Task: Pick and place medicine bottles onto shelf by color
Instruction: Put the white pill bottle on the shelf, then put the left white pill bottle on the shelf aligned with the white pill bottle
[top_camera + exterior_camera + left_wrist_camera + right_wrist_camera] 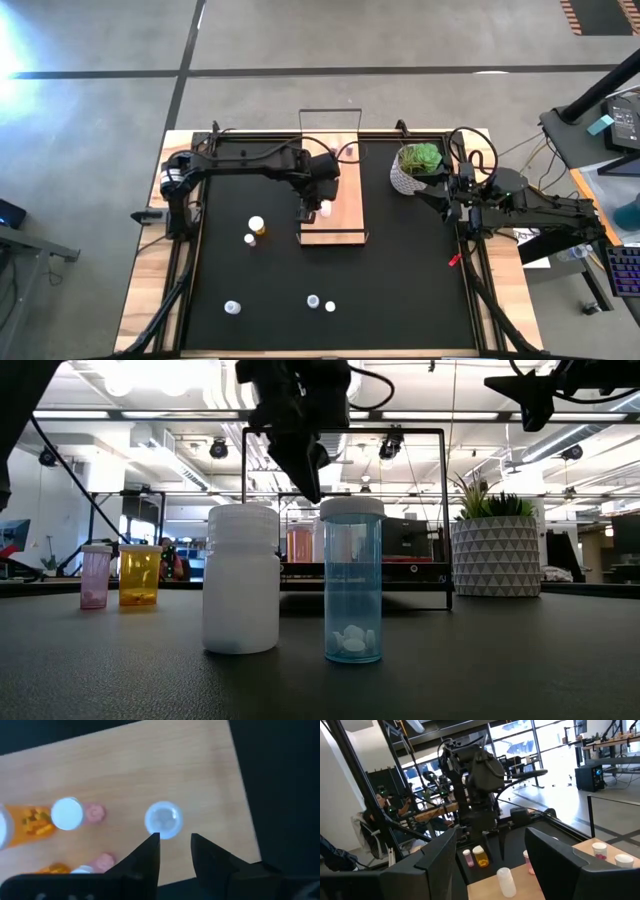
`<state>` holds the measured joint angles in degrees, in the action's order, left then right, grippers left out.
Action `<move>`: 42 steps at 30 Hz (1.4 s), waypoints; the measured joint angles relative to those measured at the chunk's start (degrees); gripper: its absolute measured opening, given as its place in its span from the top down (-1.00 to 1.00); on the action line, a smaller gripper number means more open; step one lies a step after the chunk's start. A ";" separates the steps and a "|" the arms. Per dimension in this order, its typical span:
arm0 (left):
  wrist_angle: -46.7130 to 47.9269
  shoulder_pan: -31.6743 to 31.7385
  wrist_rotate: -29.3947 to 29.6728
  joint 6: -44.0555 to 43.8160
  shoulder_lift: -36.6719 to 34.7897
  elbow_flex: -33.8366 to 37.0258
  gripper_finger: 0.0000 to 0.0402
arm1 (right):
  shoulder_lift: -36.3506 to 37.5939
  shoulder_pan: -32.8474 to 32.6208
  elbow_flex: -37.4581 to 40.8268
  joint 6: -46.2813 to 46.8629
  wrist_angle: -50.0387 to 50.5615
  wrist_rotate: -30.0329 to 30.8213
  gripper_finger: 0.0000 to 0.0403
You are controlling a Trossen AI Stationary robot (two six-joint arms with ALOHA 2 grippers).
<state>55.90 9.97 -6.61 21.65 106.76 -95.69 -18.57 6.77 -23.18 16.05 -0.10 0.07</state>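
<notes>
**Toppling risk on the shelf**

Bottles already stood on the shelf (pixel 345 200) could be knocked over if the left gripper (pixel 175 842), fingers open, swings sideways. The pale-capped bottle (pixel 163 819) stands upright, long axis vertical, at the board's six o'clock end. The right gripper (pixel 490 865), half open and empty, is parked at three o'clock.

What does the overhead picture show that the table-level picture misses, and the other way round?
Only the overhead view shows the whole shelf as a long wooden board, the left gripper above it, the right gripper parked beside the plant, and a bottle far back on the shelf.

Only the table-level view shows the bottles from the side: white tablets inside the blue bottle and an opaque white bottle.

Both show the potted plant, an orange bottle and a small pink one together.
</notes>
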 joint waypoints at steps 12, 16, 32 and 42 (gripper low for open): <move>-3.99 1.64 -2.39 1.85 0.01 4.88 0.54 | 0.00 0.00 0.00 0.00 -0.02 0.01 -0.12; -7.18 1.77 -2.95 2.99 0.01 6.28 0.54 | 0.00 0.00 0.00 0.00 -0.02 0.01 -0.12; -15.35 2.08 -3.28 3.17 0.00 7.22 0.54 | 0.00 0.00 -0.02 0.00 -0.02 0.01 -0.12; -8.94 2.45 -3.00 -0.49 -5.23 6.45 0.54 | 0.00 0.01 -0.02 0.00 -0.04 0.01 -0.12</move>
<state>46.96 12.43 -9.61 21.16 101.53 -89.24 -18.57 6.78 -23.20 16.06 -0.14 0.08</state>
